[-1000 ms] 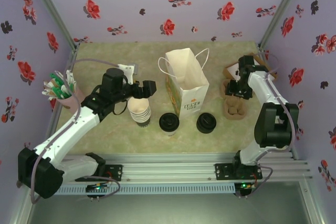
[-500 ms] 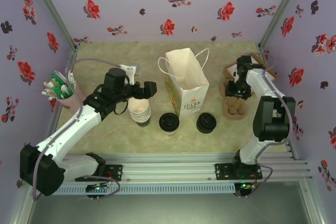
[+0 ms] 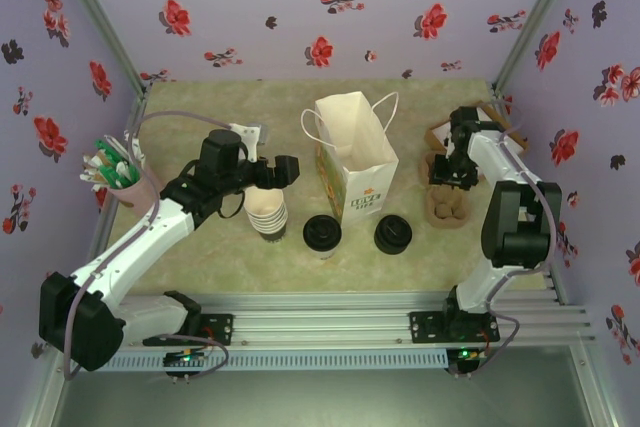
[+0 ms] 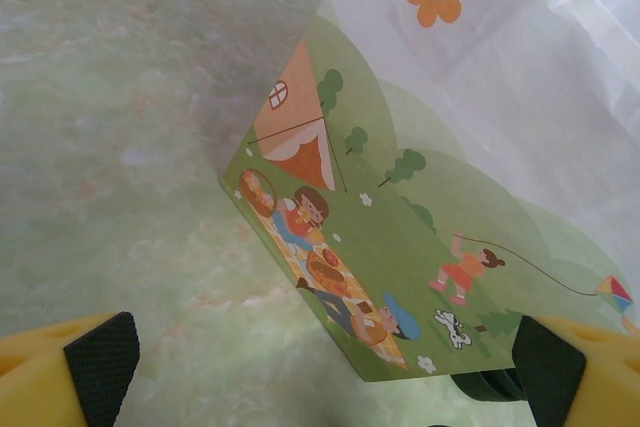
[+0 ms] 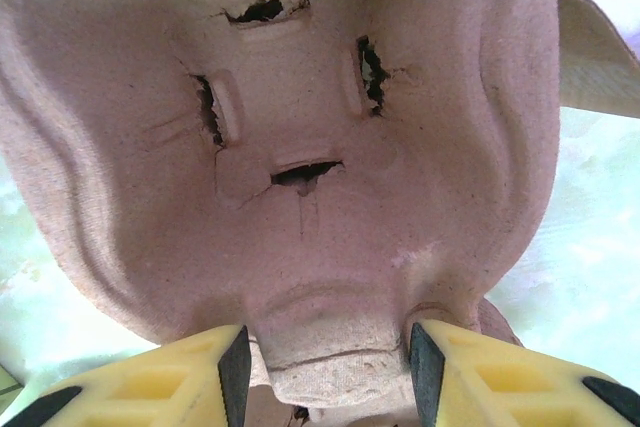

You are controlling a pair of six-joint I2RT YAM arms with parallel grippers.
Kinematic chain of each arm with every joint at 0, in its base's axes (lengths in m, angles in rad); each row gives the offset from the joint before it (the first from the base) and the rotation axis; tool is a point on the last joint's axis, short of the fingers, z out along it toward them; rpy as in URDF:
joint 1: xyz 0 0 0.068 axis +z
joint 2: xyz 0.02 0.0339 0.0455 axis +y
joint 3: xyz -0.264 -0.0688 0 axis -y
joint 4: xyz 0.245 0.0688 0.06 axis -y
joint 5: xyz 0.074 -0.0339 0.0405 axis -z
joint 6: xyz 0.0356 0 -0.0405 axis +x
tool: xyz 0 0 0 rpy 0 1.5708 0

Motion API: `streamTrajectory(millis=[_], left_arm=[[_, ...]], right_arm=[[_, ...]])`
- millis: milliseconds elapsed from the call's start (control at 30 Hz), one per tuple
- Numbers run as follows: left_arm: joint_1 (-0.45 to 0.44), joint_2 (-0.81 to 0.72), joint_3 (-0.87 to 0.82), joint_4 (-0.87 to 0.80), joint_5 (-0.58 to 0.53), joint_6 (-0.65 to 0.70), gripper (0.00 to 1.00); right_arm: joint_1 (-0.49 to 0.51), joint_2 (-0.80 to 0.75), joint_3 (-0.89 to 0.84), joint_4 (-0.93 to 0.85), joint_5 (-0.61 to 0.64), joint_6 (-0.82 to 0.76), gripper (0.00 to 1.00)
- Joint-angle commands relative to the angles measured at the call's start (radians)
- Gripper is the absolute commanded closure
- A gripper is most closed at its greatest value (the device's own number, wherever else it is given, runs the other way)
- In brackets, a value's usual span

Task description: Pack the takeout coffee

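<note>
A: Takeout coffee (image 3: 322, 233), where does it stand?

B: On the tabletop (image 3: 200, 259), upright, just near of the white paper bag (image 3: 355, 162) and slightly to the left of the bag's front face. Its black lid is on. Nothing is touching it.

A: And the other black round thing?

B: That is a stack of loose lids (image 3: 393, 235), just to the right of the coffee and a little apart from it.

A: The left gripper (image 3: 283, 169)?

B: Spread wide, holding nothing. It hangs over the far side of the stack of lidless cups (image 3: 266, 212), left of the bag. The left wrist camera shows its pads (image 4: 102, 352) at the two lower corners, with the bag's printed picnic panel between them and farther off.

A: The right gripper (image 5: 325, 372)?

B: It is at the far right, well apart from the coffee. Its yellow fingers (image 5: 228, 372) are part open on both sides of a lobe at the edge of a pulp cup carrier (image 5: 300, 147), but it is not yet closed on the carrier.
</note>
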Motion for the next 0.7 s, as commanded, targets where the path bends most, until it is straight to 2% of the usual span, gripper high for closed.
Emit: streamTrajectory(millis=[0,333,667], left_arm=[[-0.002,-0.001,0.036,-0.012,0.001,0.019,0.01],[-0.001,-0.029,0.044,-0.024,0.001,0.018,0.01],[-0.015,-0.052,0.050,-0.035,-0.003,0.017,0.01]], right_arm=[[0.006,0.017,0.023,-0.029,0.010,-0.008,0.53],[0.006,-0.022,0.012,-0.040,0.024,0.009,0.63],[0.006,-0.069,-0.006,-0.042,0.015,0.028,0.64]])
